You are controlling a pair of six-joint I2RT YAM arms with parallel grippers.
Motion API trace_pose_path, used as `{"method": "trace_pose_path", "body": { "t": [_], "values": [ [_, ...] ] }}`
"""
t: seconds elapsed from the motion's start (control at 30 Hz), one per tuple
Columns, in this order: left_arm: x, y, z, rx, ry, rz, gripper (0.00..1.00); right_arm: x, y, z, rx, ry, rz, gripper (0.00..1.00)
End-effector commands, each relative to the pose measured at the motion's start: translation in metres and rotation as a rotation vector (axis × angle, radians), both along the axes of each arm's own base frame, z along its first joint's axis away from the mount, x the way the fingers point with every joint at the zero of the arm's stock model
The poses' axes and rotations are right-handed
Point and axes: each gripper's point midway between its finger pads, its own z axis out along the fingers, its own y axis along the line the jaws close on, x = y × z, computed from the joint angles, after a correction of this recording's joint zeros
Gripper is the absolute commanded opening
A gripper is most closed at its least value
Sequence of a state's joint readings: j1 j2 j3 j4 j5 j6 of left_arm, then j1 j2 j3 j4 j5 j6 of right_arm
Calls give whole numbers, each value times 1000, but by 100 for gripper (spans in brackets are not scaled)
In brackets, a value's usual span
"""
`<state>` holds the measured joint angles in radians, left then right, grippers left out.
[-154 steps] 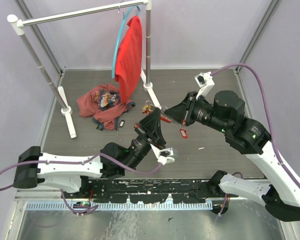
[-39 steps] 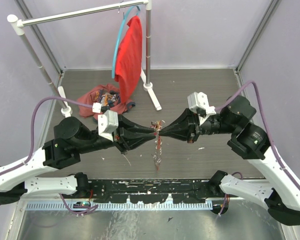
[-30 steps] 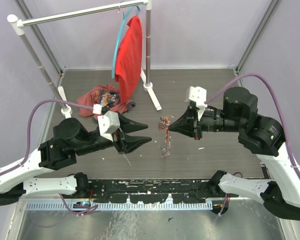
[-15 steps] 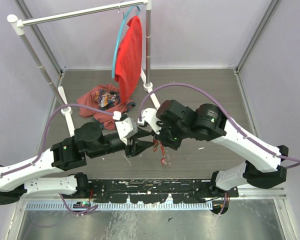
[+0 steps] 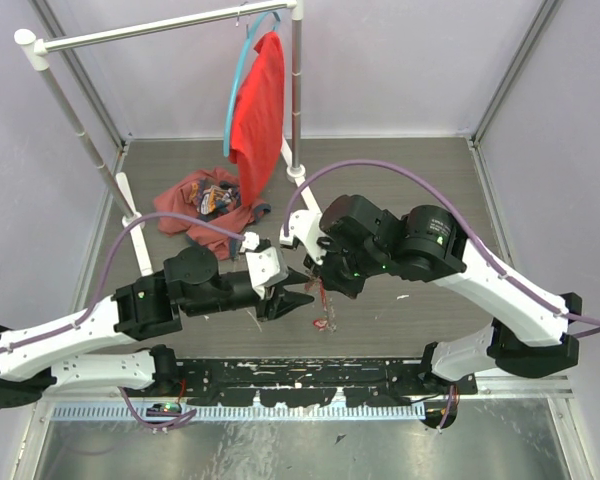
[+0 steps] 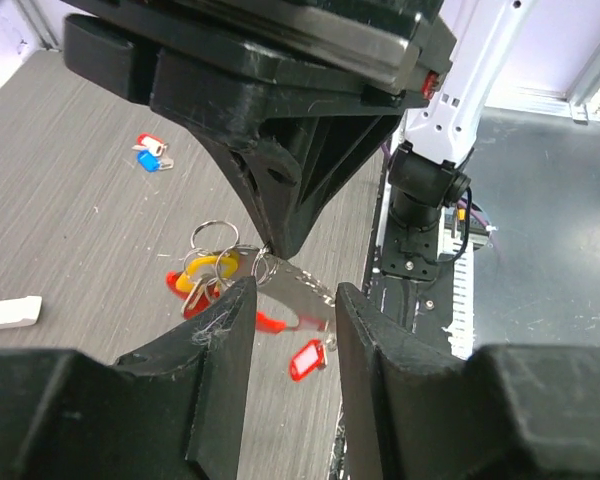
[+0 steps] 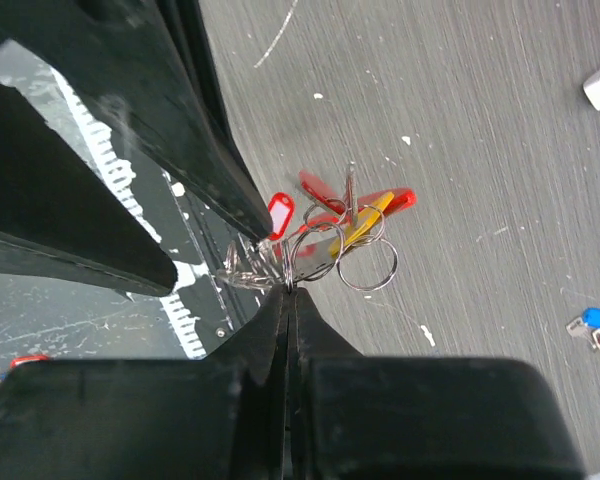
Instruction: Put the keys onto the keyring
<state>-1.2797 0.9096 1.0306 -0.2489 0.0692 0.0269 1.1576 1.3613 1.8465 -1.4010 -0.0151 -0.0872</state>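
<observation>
Top: right gripper (image 5: pixel 317 280) holds the bunch, keys (image 5: pixel 325 318) dangling straight below it, long axis vertical. L wrist: left gripper (image 6: pixel 285 320) part-open, jaws flanking keyring (image 6: pixel 216 243) just under right gripper. R wrist: right gripper's jaws pinched on keyring, keys beyond tip.

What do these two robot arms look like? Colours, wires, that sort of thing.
The left arm and right arm match: long white shells joined by chunky black round joints, with a purple cable looping along each. The left gripper and right gripper are black, each with two tapering wedge-shaped fingers and a small white camera box behind.
</observation>
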Motion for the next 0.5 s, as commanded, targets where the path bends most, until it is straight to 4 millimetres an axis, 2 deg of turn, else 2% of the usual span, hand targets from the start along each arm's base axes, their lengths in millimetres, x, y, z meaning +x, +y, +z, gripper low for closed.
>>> {"method": "trace_pose_path", "body": {
  "t": [0.0, 0.27, 0.47],
  "values": [
    [-5, -4, 5, -9, -30, -46, 44, -9, 14, 32, 164, -17, 57, 0],
    [-3, -7, 4, 7, -40, -50, 40, -15, 18, 38, 208, -13, 92, 1],
    [2, -4, 6, -4, -46, -12, 42, -19, 20, 39, 222, -4, 115, 1]
  ]
}}
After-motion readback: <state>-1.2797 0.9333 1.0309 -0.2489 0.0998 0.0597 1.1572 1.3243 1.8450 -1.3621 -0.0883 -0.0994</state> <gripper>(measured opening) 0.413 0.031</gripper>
